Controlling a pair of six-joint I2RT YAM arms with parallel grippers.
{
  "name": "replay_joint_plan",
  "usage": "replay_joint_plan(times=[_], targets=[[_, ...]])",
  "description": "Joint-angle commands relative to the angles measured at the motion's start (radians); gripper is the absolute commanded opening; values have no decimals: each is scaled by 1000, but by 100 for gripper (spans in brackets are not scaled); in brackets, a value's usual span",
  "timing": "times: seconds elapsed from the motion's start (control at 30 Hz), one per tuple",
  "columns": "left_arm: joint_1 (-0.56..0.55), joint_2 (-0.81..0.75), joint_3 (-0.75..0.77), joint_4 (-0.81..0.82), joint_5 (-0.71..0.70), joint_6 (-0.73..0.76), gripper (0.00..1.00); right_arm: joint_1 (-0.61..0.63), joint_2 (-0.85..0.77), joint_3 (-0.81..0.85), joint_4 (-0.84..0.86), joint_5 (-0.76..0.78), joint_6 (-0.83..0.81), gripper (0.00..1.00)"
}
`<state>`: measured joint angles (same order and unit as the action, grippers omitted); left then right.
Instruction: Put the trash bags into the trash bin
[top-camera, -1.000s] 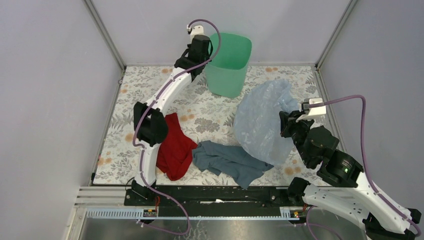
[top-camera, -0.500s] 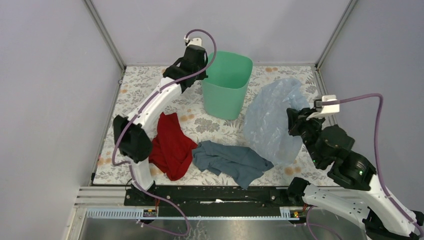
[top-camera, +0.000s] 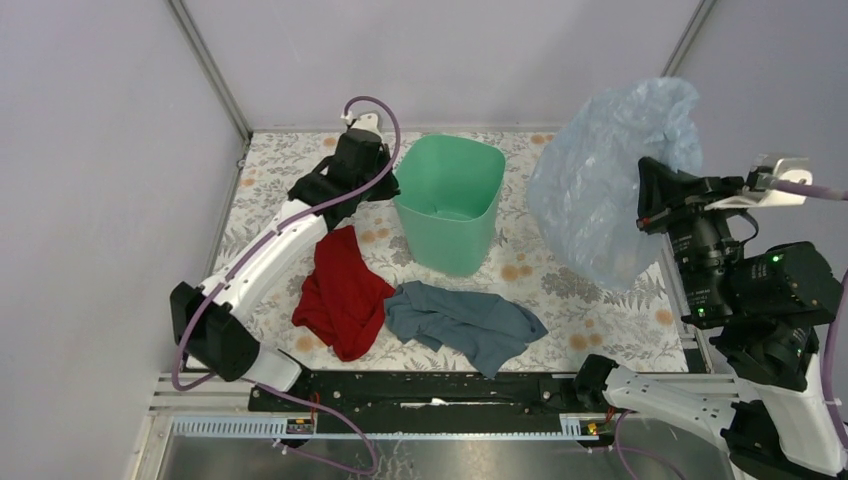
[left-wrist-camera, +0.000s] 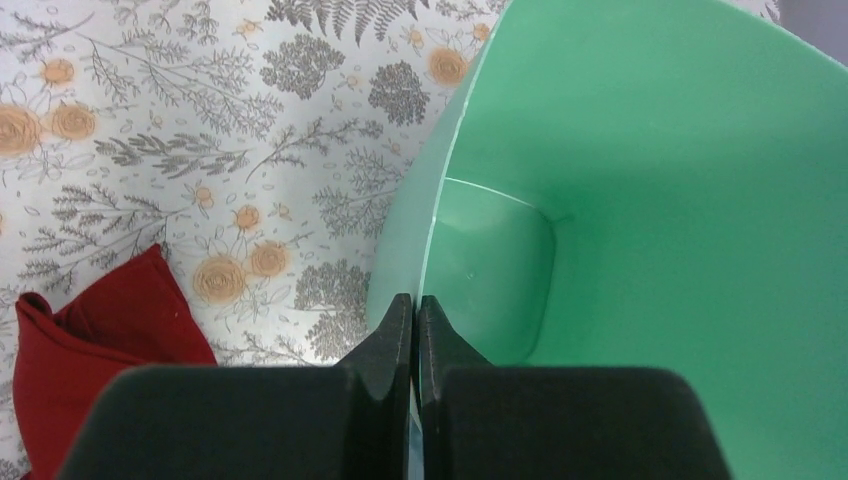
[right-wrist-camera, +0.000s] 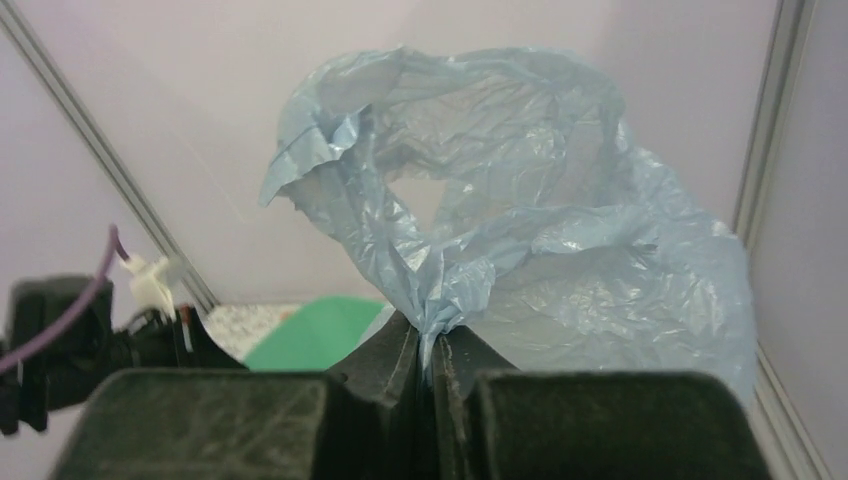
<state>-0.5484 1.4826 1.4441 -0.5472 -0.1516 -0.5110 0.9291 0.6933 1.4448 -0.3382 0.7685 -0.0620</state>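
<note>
**Bag Held Aloft, Bin Gripped at the Rim**

Nearest the arms, a crumpled red cloth (top-camera: 340, 290) and a rumpled grey-blue cloth (top-camera: 460, 320) lay side by side on the floral bench (top-camera: 600, 310). Beyond them stood the mint-green plastic trash bin (top-camera: 445, 245), the left hand (left-wrist-camera: 413, 318) clenched on its left rim. The right hand (right-wrist-camera: 430, 345) grasped a gathered fold of the thin, translucent pale-blue plastic trash bag (right-wrist-camera: 520, 250), holding it up to the right of the bin

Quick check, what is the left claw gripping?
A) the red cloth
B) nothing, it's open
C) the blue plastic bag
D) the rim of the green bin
D: the left wrist view shows the left claw shut on the thin wall of the mint-green trash bin, the red cloth lying apart on the table.
</note>
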Motion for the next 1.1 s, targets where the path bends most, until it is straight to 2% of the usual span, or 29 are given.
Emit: replay_joint_plan(times=[0.0, 0.03, 0.1, 0.2, 0.27, 0.37, 0.57, 0.7, 0.8, 0.93, 1.0, 1.07], targets=[[-2, -64, -43, 54, 53, -39, 0, 5, 92, 85, 167, -80, -101, 6], [-2, -66, -40, 47, 64, -33, 4, 5, 114, 105, 179, -100, -103, 4], [-2, -74, -34, 38, 85, -14, 28, 4, 172, 149, 194, -143, -104, 3], [-2, -102, -19, 14, 92, 12, 58, 5, 264, 221, 206, -215, -101, 2], [-1, -128, -8, -4, 71, 25, 71, 5, 324, 259, 221, -261, -92, 3], [7, -173, 5, -28, 37, 52, 83, 4, 403, 310, 257, -337, -66, 3], [24, -270, 23, -98, -47, 103, 96, 5, 580, 428, 309, -513, 22, 3], [27, -350, 0, -103, -91, 133, 99, 5, 654, 437, 330, -540, 84, 2], [27, -386, -3, -102, -116, 141, 99, 5, 659, 377, 381, -417, 121, 0], [27, -417, -11, -83, -129, 142, 99, 3, 621, 270, 356, -48, 151, 0], [27, -428, -21, -62, -120, 141, 99, 1, 577, 180, 349, 21, 164, 0], [27, -429, -25, -40, -115, 139, 99, -3, 527, 76, 304, 16, 210, 0]])
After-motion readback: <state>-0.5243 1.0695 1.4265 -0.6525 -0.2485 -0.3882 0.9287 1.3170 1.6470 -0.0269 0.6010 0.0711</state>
